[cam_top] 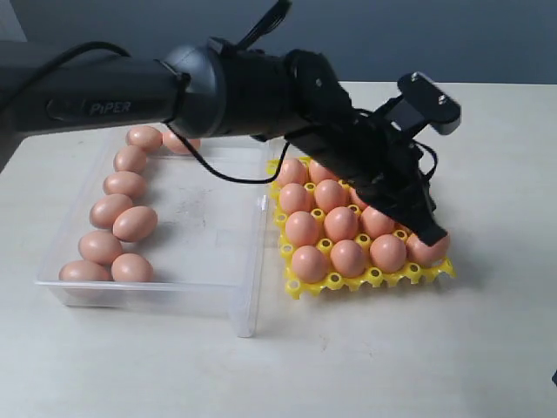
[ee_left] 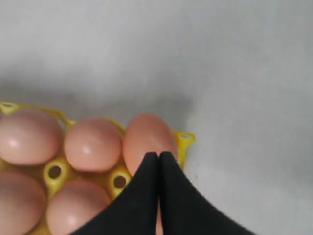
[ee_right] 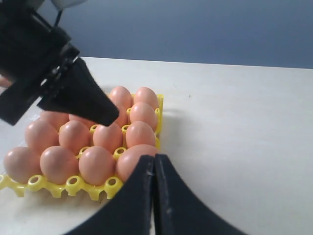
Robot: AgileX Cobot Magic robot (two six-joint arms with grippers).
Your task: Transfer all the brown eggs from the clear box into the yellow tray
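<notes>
Over a front corner of the yellow tray (cam_top: 333,280), left gripper (ee_left: 159,154) tips pressed together above a corner egg (ee_left: 146,139), contact unclear. Likewise closed, right gripper (ee_right: 154,157), seen only from its own camera. Several back cups hidden under black arm (cam_top: 104,91) lettered "PiPER". About nine brown eggs (cam_top: 110,210) lining one side wall of the clear box (cam_top: 174,296); more seated in the tray.
</notes>
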